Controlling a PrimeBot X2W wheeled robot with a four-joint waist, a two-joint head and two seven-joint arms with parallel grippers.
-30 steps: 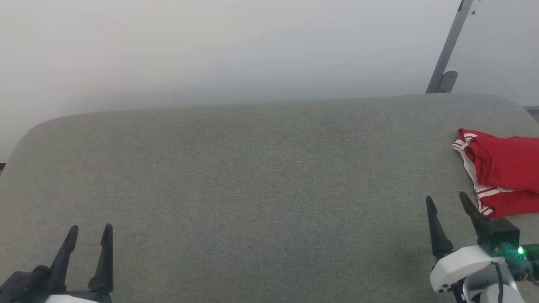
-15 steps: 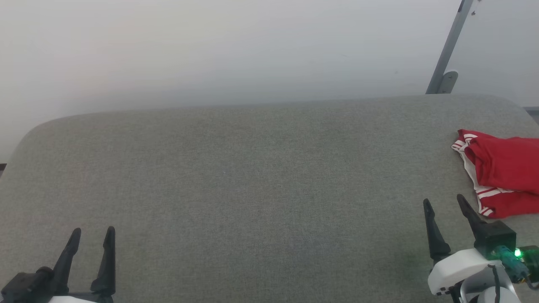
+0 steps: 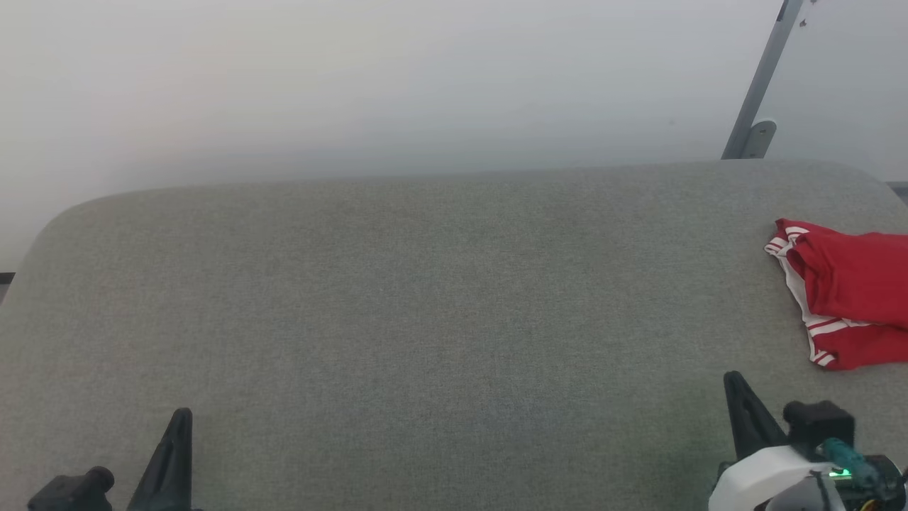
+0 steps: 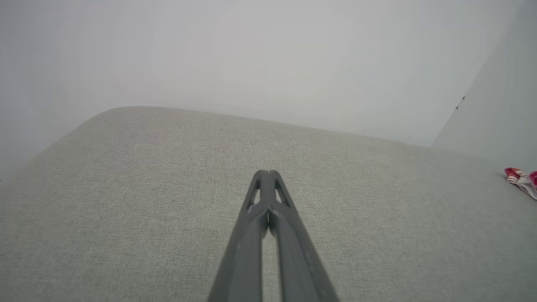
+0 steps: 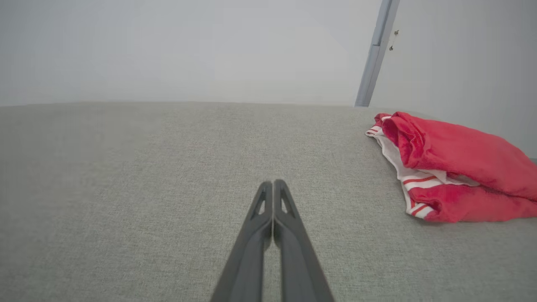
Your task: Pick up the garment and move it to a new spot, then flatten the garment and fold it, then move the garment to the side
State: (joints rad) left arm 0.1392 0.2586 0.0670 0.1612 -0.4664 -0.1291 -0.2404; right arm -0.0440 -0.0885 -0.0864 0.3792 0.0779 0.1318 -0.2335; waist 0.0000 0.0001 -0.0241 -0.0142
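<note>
Grey woven upholstery covers the broad padded surface [image 3: 425, 319], which has rounded far corners and stands against a plain pale wall [image 3: 355, 85]; a slanted grey metal strut [image 3: 762, 78] rises behind its far right corner. The garment [image 5: 453, 163], a red jersey shirt with white panels and red-and-white striped trim, lies at the right edge of the surface, toward the far right corner. It is bunched into a folded-over heap, with the red body on top and the striped white trim showing along its left side. In the head view the picture's edge cuts off its right part. The right gripper [image 5: 273, 182] is over the near right part of the surface, its two dark fingers pressed together tip to tip with nothing between them. The garment lies ahead of this gripper and to its right, near but clearly apart from the fingertips, with bare upholstery between them. The left gripper [image 4: 265, 173] is over the near left part of the surface, its fingers likewise closed on nothing. It is well apart from the garment, of which the left wrist view shows a small striped corner at the surface's far right.
</note>
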